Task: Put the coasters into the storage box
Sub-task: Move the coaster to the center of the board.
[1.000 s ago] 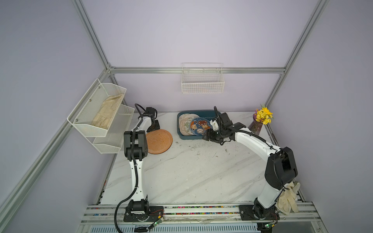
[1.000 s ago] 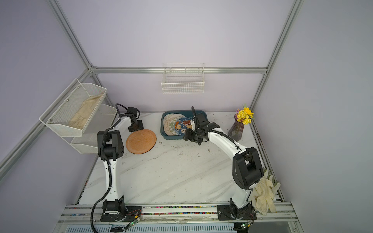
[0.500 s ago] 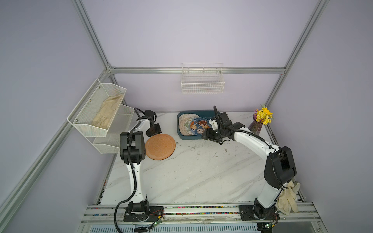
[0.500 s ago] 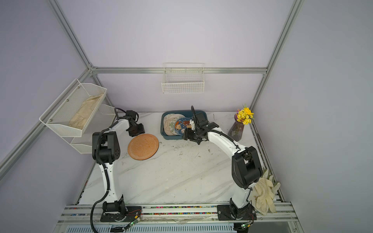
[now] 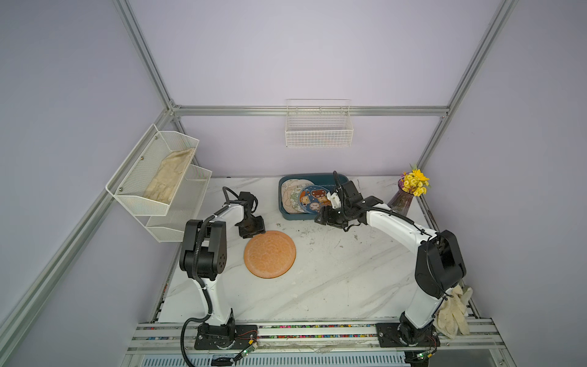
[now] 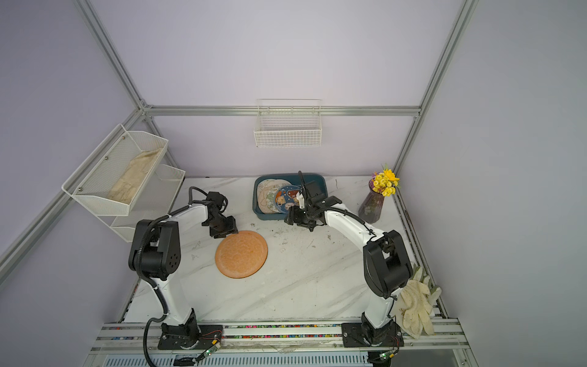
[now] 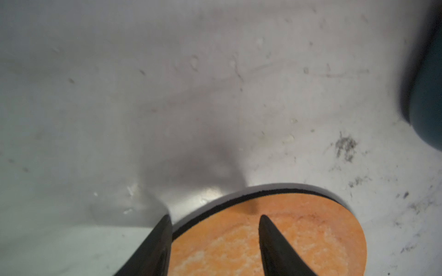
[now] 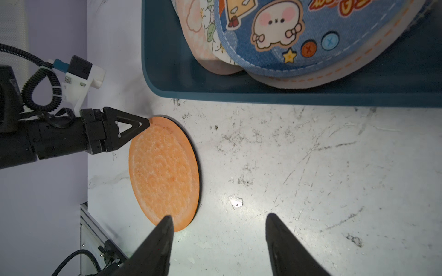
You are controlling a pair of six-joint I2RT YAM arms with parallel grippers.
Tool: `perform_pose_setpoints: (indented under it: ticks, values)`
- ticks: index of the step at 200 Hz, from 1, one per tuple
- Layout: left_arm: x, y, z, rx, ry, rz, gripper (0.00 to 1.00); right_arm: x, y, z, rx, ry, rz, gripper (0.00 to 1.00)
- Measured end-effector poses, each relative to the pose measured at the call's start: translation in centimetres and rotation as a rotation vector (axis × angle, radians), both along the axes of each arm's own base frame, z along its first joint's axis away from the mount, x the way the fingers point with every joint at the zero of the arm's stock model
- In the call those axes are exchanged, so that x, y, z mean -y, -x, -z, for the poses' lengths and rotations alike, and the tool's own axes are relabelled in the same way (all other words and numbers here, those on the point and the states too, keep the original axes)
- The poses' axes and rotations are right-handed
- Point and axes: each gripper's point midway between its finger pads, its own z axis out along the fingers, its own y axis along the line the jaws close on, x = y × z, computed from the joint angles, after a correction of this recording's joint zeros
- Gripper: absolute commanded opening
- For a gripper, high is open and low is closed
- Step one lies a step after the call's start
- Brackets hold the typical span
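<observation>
While your left claw [image 7: 215, 217] stands with its fingers [image 7: 275, 246] apart and nothing between them, look at how it sits: one finger lies over the back edge of the orange coaster [image 7: 311, 239], and its partner hangs off the rim above the bare desk [image 7: 215, 95]. That coaster lies flat on the desk, apart from the storage box [image 5: 287, 216], and offers no raised lip to pinch. You probably do best to tip the claw lower, work the outer finger under the dark edge, then close gently. A hard squeeze on so thin a mat may bend it or flick it away. Your right claw [image 8: 218, 216], also apart and empty, hovers just in front of the box's near wall. Bring it over to brace the coaster's opposite side if the mat skids. In the box, printed coasters [image 5: 305, 198] already lie piled, so carry the orange one level over the wall and lay it on top of them.
</observation>
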Motion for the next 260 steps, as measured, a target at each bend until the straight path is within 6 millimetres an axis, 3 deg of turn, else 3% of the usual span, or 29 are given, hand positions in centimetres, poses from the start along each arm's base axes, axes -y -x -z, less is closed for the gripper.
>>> perform_pose_setpoints:
  ticks: [25, 61, 110, 154, 186, 224, 260]
  values:
    - [2.2, 1.7, -0.2, -0.007, 0.029, 0.033, 0.69, -0.3, 0.6, 0.3, -0.006, 0.006, -0.011, 0.63]
    - [2.8, 3.5, -0.8, -0.017, 0.048, 0.031, 1.00, -0.5, 1.5, 0.2, -0.004, 0.008, -0.021, 0.63]
    - [1.7, 6.3, -2.6, 0.016, 0.037, 0.005, 1.00, -0.5, 2.9, 0.4, -0.016, 0.014, -0.025, 0.63]
    - [0.8, 11.0, -0.2, -0.075, 0.027, -0.022, 1.00, -0.3, 3.3, 0.8, -0.023, 0.025, -0.016, 0.63]
    - [1.2, 11.3, -0.3, -0.061, 0.044, -0.025, 1.00, -0.2, 3.5, 1.1, -0.029, 0.032, -0.016, 0.63]
    - [4.3, 11.5, -0.5, -0.042, 0.071, 0.045, 1.00, 0.0, 3.9, 1.8, -0.042, 0.042, -0.017, 0.63]
    - [8.1, 11.7, -0.6, -0.028, 0.116, 0.127, 1.00, 1.0, 5.4, 4.0, -0.090, 0.076, -0.014, 0.64]
